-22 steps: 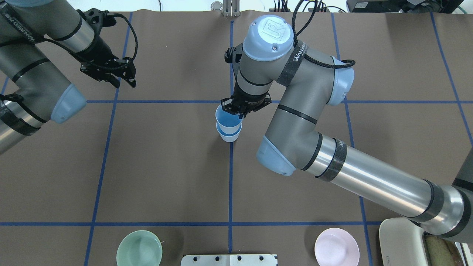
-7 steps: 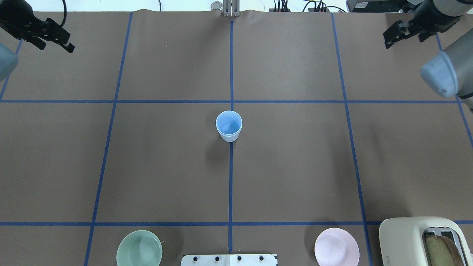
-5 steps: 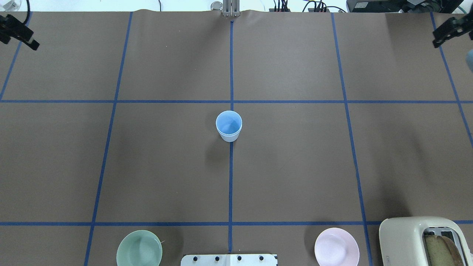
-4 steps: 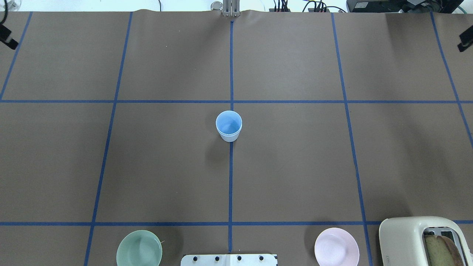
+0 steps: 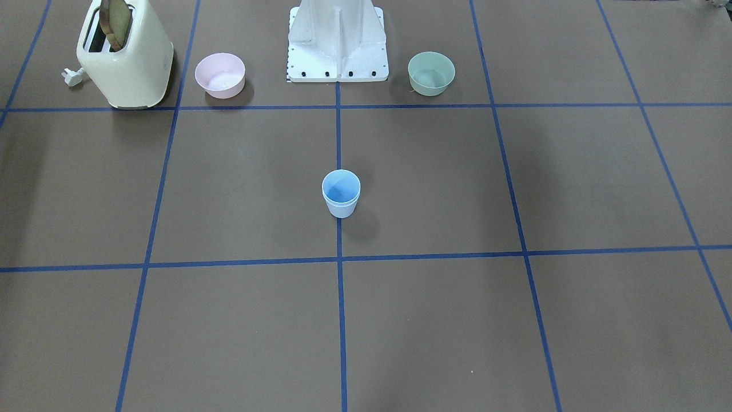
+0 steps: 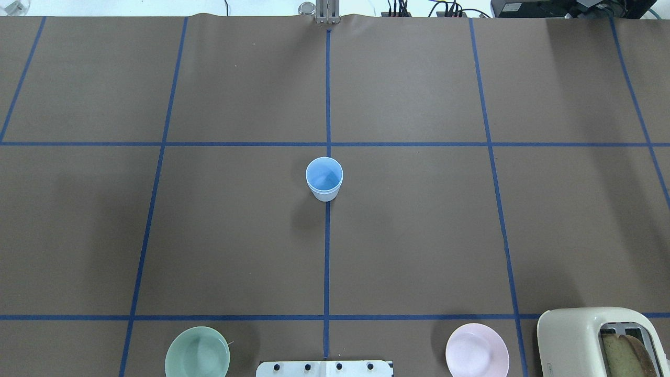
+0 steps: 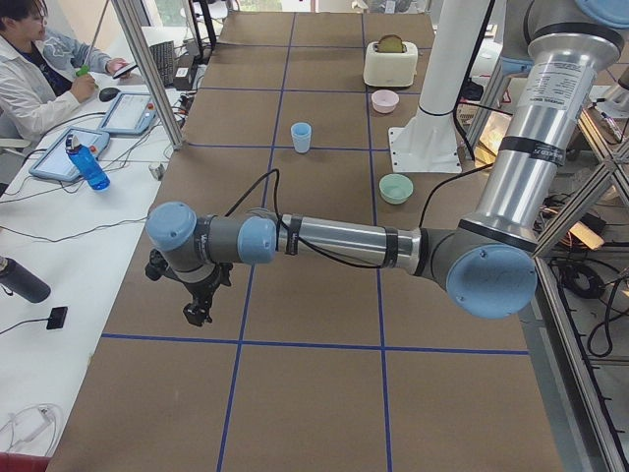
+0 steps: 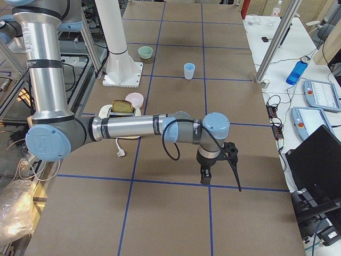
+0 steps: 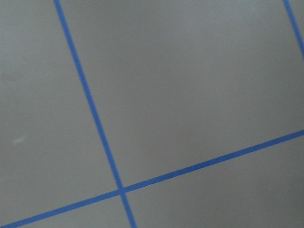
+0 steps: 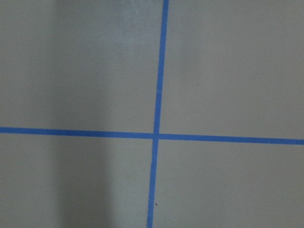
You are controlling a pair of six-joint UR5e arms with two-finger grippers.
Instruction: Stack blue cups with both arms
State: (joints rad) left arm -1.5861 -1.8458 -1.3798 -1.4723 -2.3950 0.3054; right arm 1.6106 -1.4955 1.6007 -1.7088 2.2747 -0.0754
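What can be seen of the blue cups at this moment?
The blue cups are two small tapered tumblers of what looks like smooth plastic, pale blue outside and brighter blue inside. One is nested in the other, its rim showing just above the outer cup's rim, so they read as a single stack. The stack stands upright, mouth up and empty, near the middle of the table, on the central blue tape line. Only the table touches it.

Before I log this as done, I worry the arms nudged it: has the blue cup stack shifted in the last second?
No. The blue cup stack sits on the same spot of the centre tape line.
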